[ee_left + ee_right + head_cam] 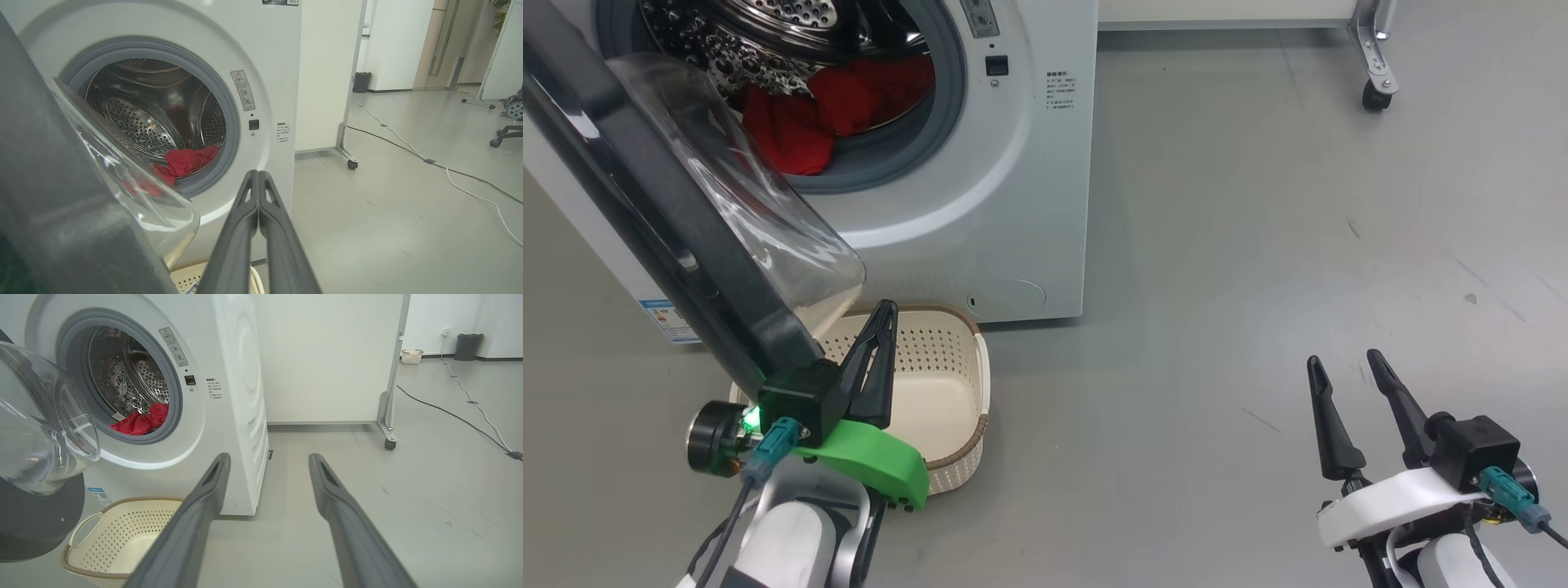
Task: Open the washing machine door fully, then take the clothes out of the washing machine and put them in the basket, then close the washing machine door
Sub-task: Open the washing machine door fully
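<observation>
The washing machine stands at the upper left with its round mouth uncovered. Red clothes lie at the bottom of the steel drum, partly over the grey rubber ring. The washing machine door is swung out towards me, black rim and clear glass bowl facing right. The cream basket sits on the floor below the door, with nothing in it. My left gripper is shut with nothing between its fingers, hanging over the basket beside the door's lower edge. My right gripper is open over bare floor at the lower right.
A white wheeled panel with a caster stands behind and right of the machine. Cables run across the grey floor farther right. A dark bin and a chair base are far off. There is open floor between the grippers.
</observation>
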